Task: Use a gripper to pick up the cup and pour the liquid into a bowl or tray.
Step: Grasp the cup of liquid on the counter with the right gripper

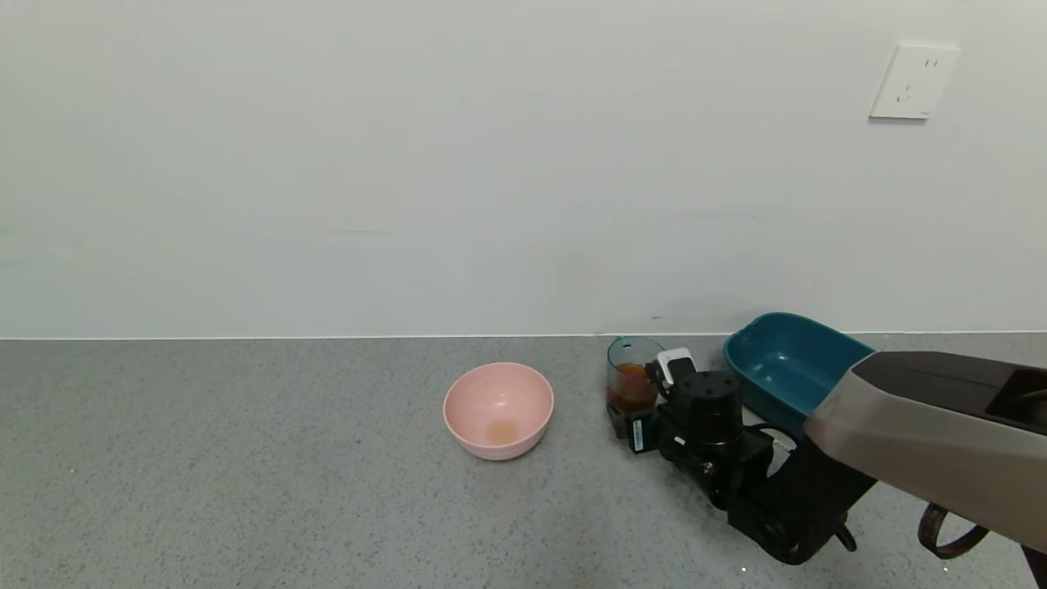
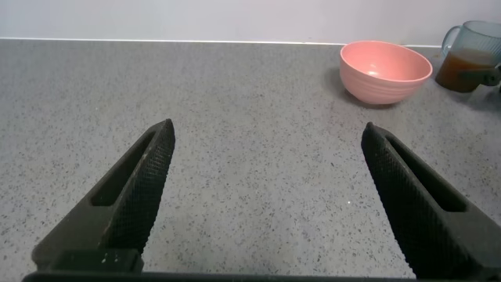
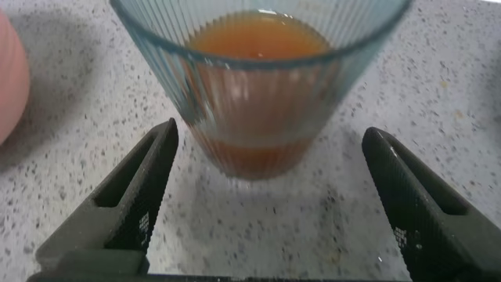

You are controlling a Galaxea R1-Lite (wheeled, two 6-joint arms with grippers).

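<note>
The translucent teal ribbed cup (image 1: 631, 378) stands upright on the grey counter near the back wall, about half full of reddish-brown liquid (image 1: 631, 386). My right gripper (image 1: 634, 413) is open right at the cup's near side. In the right wrist view the cup (image 3: 258, 86) fills the top, the liquid (image 3: 258, 47) shows inside, and the gripper (image 3: 270, 145) has its jaws wide apart with the cup's base just beyond them. The pale pink bowl (image 1: 498, 409) sits to the cup's left, with a faint orange stain at its bottom. My left gripper (image 2: 266, 141) is open over bare counter, out of the head view.
A dark teal oblong tub (image 1: 789, 364) stands right of the cup, behind my right arm. The white wall runs along the counter's back edge. In the left wrist view the pink bowl (image 2: 385, 72) and the cup (image 2: 472, 56) are far off.
</note>
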